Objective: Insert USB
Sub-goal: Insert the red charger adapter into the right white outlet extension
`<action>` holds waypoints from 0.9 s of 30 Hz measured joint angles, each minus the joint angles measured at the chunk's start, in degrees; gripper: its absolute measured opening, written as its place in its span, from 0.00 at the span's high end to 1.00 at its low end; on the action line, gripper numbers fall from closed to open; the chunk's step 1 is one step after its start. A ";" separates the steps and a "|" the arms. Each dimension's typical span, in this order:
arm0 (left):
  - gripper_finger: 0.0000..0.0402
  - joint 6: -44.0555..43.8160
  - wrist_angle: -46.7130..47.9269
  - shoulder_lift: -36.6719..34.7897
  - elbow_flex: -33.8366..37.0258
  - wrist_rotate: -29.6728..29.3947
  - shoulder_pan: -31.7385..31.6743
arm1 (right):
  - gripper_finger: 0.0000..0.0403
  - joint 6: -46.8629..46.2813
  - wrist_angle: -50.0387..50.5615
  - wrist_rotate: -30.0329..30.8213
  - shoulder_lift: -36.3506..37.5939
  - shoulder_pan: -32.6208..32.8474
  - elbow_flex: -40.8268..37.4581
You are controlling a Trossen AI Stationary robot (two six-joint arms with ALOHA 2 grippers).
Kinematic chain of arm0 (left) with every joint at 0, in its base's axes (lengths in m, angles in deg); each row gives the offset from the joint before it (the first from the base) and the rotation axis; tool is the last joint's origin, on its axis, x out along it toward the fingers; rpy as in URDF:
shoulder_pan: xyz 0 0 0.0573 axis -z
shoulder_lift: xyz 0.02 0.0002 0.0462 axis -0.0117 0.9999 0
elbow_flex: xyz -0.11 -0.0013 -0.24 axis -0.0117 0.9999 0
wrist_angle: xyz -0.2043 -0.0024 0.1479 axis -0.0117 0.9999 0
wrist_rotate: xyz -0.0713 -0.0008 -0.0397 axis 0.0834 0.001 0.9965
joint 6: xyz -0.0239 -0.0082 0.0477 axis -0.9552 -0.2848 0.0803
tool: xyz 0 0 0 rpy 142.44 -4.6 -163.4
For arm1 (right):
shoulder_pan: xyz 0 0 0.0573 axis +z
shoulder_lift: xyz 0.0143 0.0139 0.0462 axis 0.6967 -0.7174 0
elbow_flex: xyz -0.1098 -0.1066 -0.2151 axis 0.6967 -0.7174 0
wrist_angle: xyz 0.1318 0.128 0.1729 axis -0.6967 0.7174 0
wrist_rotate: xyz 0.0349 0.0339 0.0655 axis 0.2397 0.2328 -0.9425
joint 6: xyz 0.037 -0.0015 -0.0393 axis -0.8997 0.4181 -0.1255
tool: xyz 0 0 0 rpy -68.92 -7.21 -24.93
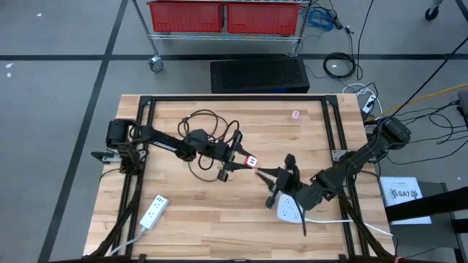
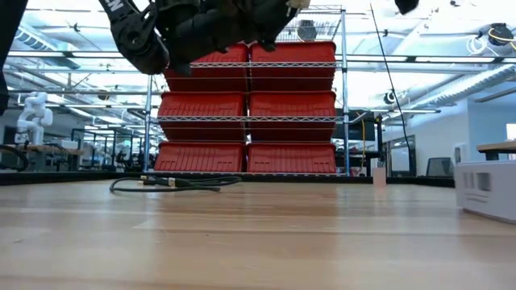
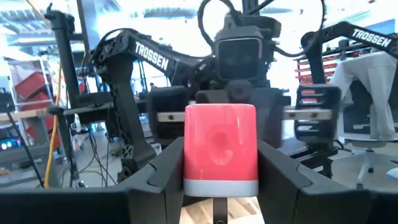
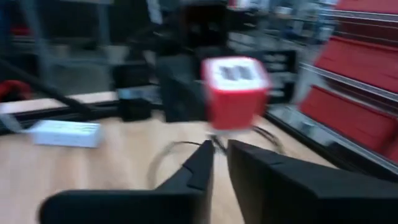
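A red charger block [image 1: 251, 161] with a white socket face [image 4: 236, 73] hangs above the middle of the table, with my left gripper [image 1: 240, 159] shut on it. My right gripper [image 4: 219, 149] stands just to the block's right [image 1: 265, 171], pointing at the block's red side. A narrow gap shows between its fingers, with nothing in it. A black cable [image 1: 208, 139] lies in loops on the table under the left arm, and it also shows in the low view [image 2: 173, 184]. I cannot make out the USB plug in any view. My left gripper pinches the red block between its two fingers [image 3: 283, 180], one on each side, at the end with the grey band [image 3: 221, 185]. The fingers come about level from the table's left. The block is lifted clear of the table, its socket face turned up.
A white power strip [image 1: 152, 212] lies near the front left. A white adapter [image 1: 287, 210] with a white cord sits under the right arm. A small pink thing [image 1: 295, 115] lies at the far side. Black frame rails [image 1: 234, 100] run along the table's edges.
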 joint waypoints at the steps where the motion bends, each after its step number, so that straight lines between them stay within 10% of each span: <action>1: 0.62 -0.04 -0.54 0.00 0.00 0.37 0.00 | 0.83 1.10 -1.44 -1.69 0.00 -0.33 0.02; 13: 0.62 -0.08 -0.73 0.02 0.00 2.72 0.07 | 0.46 7.24 -7.52 -4.16 0.00 -2.19 0.01; 27: 0.62 -0.03 0.15 0.11 -0.02 2.93 0.50 | 0.46 12.25 -14.13 -4.22 -0.17 -4.29 0.03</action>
